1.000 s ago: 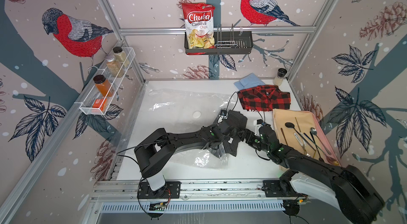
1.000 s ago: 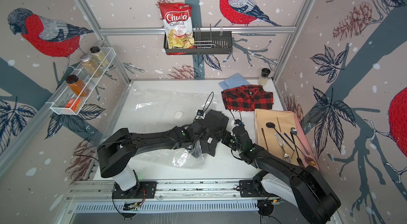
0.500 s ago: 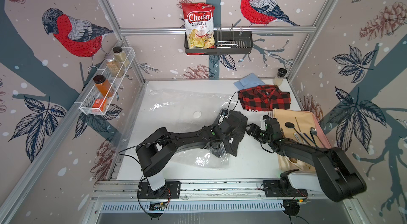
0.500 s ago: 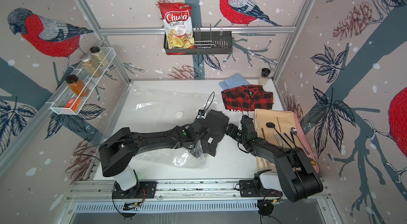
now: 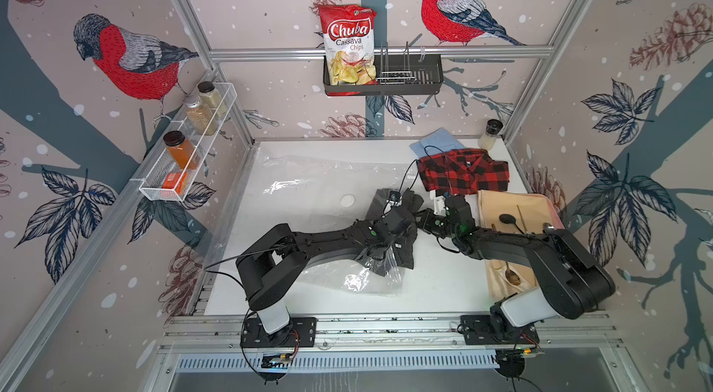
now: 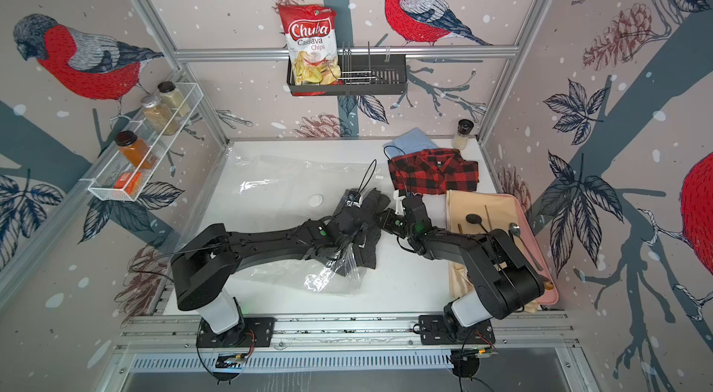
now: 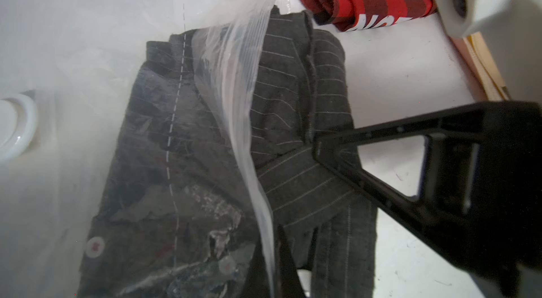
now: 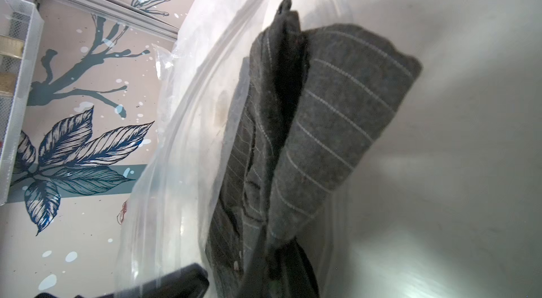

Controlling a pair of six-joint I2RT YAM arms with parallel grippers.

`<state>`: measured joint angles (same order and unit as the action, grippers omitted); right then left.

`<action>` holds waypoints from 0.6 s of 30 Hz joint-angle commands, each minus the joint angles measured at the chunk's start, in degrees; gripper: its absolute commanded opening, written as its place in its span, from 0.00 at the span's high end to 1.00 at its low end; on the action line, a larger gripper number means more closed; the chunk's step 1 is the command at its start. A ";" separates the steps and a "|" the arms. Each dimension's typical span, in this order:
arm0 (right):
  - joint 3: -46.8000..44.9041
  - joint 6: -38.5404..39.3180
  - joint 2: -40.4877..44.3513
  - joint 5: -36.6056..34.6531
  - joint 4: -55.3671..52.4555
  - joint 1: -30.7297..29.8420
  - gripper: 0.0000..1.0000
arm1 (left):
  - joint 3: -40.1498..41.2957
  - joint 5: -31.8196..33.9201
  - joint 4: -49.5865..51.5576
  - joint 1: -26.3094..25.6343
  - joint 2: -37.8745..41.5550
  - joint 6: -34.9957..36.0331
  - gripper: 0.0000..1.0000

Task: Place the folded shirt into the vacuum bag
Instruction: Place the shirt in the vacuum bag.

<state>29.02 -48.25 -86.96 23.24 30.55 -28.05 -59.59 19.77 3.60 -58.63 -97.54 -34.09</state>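
The vacuum bag (image 5: 320,178) lies flat over the left and middle of the table, its white valve (image 5: 347,200) facing up. A dark grey pinstriped folded shirt (image 5: 412,204) lies partly inside the bag's mouth, and its right half sticks out. My left gripper (image 7: 274,252) is shut on the bag's zip edge (image 7: 243,82) and holds it up over the shirt (image 7: 293,91). My right gripper (image 8: 277,255) is shut on a fold of the shirt (image 8: 337,111) at its right side. In a top view the right gripper (image 5: 422,216) sits just right of the left wrist.
A red-black plaid shirt (image 5: 463,174) and a blue cloth (image 5: 436,143) lie at the back right beside a spice jar (image 5: 492,133). A tray with a beige cloth (image 5: 513,205) and spoons fills the right edge. Above the table, a jar shelf (image 5: 185,162) hangs on the left wall and a chips rack (image 5: 382,77) on the back wall.
My right gripper has moved back and left to the shirt's right side and has gone from open to shut on a fold. The left gripper has kept its hold on the bag's edge.
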 commanded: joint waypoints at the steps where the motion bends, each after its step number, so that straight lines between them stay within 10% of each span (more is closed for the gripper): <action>1: 1.45 -2.48 -2.36 -0.84 3.22 -0.33 0.99 | 0.09 -0.52 -1.84 -0.45 1.84 0.35 1.00; 13: 8.79 -7.19 -14.64 -0.64 6.70 -2.25 0.99 | 1.58 -0.12 -4.19 -1.66 4.93 -0.26 1.00; 18: 6.53 -7.93 -13.31 -0.39 8.60 -2.88 0.78 | 2.11 1.87 -4.21 -1.66 5.11 -0.72 1.00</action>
<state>36.73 -55.59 -101.32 22.65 36.32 -30.72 -57.65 19.84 1.69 -60.14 -92.75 -34.52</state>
